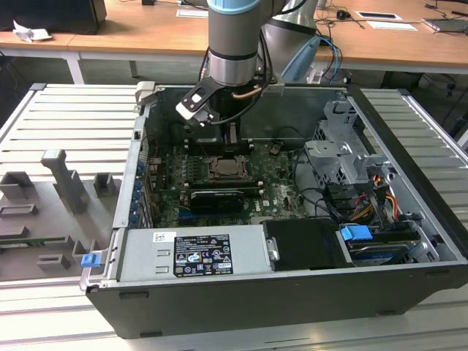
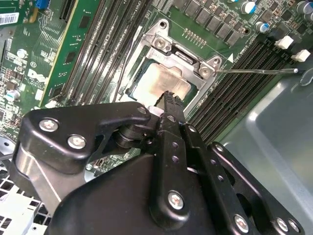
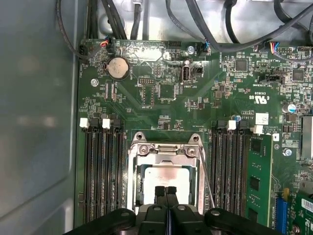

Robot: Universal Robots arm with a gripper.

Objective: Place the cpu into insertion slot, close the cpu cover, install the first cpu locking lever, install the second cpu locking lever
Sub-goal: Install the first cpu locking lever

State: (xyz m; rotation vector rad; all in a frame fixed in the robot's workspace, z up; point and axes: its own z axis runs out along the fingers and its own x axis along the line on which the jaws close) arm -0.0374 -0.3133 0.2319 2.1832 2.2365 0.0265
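Note:
The cpu (image 3: 165,177) lies flat in the insertion slot (image 3: 133,181) on the green board, its pale metal top showing in both wrist views. The cpu cover (image 3: 166,149) lies down over it as a silvery frame, with the chip (image 2: 164,82) showing through the cut-out. A thin wire locking lever (image 2: 254,71) sticks out sideways over the black memory slots. My gripper (image 3: 166,190) hangs just above the chip, its two black fingers pressed together with nothing between them. In the exterior view the gripper (image 1: 232,137) hangs inside the open case above the socket (image 1: 225,170).
Long black memory slots (image 3: 102,176) flank the socket on both sides, with a green memory stick (image 3: 257,183) beyond. The grey power supply (image 1: 194,252) sits at the case front. A drive cage (image 1: 344,157) and cables (image 1: 380,194) stand at the exterior view's right.

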